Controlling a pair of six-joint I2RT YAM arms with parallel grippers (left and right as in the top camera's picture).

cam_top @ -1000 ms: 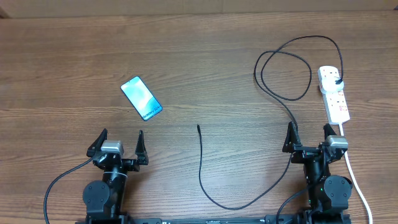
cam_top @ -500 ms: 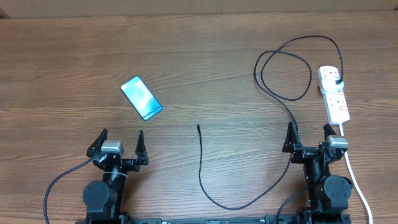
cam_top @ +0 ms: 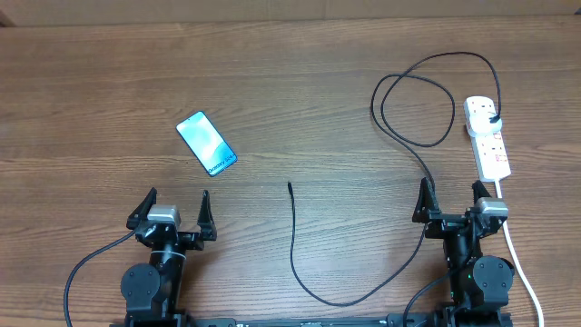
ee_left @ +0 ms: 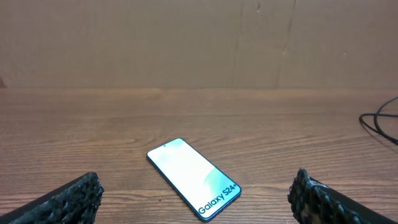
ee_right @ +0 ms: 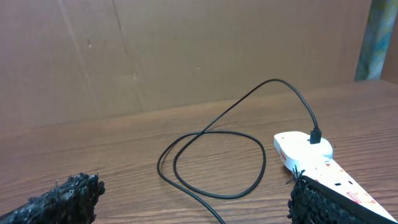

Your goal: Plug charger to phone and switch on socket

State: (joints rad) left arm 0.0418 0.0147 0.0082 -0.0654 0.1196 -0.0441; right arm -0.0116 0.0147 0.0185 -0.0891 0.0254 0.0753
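Note:
The phone (cam_top: 206,143) lies flat and slanted on the wooden table, screen up, reading "Galaxy S24+" (ee_left: 193,178). My left gripper (cam_top: 172,211) stands open just short of it, nothing between its fingers. The charger (cam_top: 295,238) is a thin black cable; its connector tip (cam_top: 290,186) lies mid-table, and the cable loops (ee_right: 211,163) back to a black plug (cam_top: 493,118) seated in a white adapter on the socket (cam_top: 487,138), a white power strip with reddish markings (ee_right: 305,149). My right gripper (cam_top: 449,204) stands open near the strip's near end, holding nothing.
The strip's white lead (cam_top: 519,259) runs toward the front edge past my right arm. A brown cardboard wall (ee_left: 199,43) stands behind the table.

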